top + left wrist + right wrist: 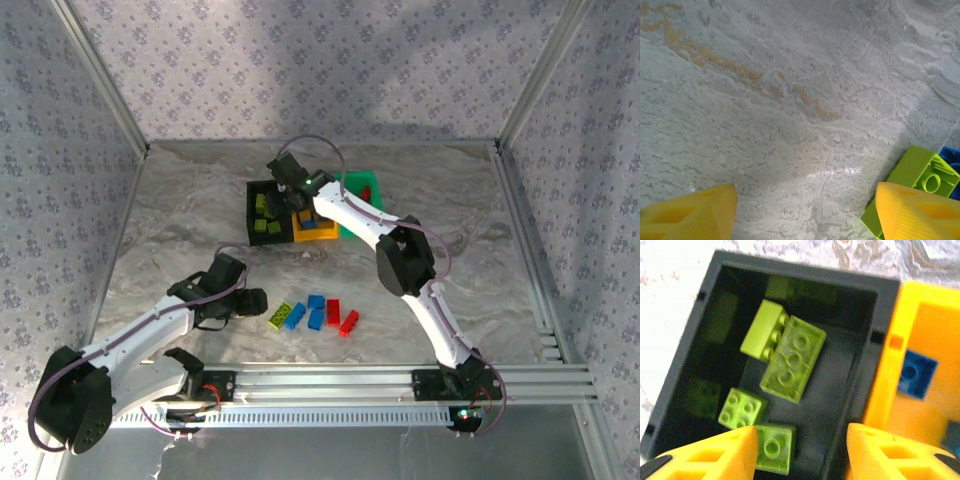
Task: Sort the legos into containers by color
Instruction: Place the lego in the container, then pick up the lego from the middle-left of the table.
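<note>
- Lime sorting is judged under way: the right gripper (802, 437) is held open and empty over the black bin (250, 200), upper centre, lime legos (790, 360) inside.
- The left gripper (805, 200) is spread wide with nothing between its fingers; the lime brick (915, 167), lower right, must be straddled next.

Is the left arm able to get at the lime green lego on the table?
Probably yes: the left pincer hangs open right beside the lime lego, with nothing between them.
</note>
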### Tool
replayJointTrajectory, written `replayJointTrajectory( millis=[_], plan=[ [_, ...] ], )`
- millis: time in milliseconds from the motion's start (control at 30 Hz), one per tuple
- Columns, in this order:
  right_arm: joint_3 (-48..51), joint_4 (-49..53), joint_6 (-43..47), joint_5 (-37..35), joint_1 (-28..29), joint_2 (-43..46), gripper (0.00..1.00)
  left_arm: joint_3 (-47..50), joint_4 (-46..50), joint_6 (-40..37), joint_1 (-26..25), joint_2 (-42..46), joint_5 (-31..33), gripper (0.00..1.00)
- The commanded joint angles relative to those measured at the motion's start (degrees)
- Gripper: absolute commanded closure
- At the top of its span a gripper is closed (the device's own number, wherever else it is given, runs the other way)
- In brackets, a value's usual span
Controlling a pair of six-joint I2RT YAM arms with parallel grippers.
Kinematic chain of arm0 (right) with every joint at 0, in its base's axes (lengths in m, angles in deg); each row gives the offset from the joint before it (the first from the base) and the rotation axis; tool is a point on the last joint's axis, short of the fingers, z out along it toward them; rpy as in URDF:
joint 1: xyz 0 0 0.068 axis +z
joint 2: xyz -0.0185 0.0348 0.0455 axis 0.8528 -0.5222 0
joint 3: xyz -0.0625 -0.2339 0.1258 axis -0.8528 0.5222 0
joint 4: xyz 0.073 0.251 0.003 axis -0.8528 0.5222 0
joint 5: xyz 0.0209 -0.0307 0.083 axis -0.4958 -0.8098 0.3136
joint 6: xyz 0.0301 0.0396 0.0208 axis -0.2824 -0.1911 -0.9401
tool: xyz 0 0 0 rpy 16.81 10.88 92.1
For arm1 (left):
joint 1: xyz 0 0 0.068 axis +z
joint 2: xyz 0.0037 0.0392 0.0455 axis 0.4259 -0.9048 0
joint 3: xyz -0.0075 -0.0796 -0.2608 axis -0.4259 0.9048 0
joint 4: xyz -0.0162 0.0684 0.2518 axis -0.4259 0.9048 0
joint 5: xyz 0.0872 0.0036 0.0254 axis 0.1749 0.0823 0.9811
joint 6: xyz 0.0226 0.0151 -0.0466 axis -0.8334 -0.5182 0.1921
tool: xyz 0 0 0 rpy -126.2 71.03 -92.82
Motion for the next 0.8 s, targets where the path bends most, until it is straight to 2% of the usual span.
replayJointTrajectory(
  millis=[0, 500, 767],
  plan=[
    [6.03, -1.21, 0.71, -0.42, 0.99, 7.25, 0.48, 0.41, -1.35, -0.42, -0.25, 0.59, -2.44, 0.27],
    [36.09, -10.06, -0.25, -4.34, 2.5, 28.64, 0.48, -1.26, -2.93, -7.13, -1.25, -1.65, -9.69, 0.29],
    [45.46, -11.36, -1.5, -6.44, 2.5, 34.66, 0.47, -4.18, -1.95, -7.76, -6.81, -7.39, -5.16, 0.29]
  ],
)
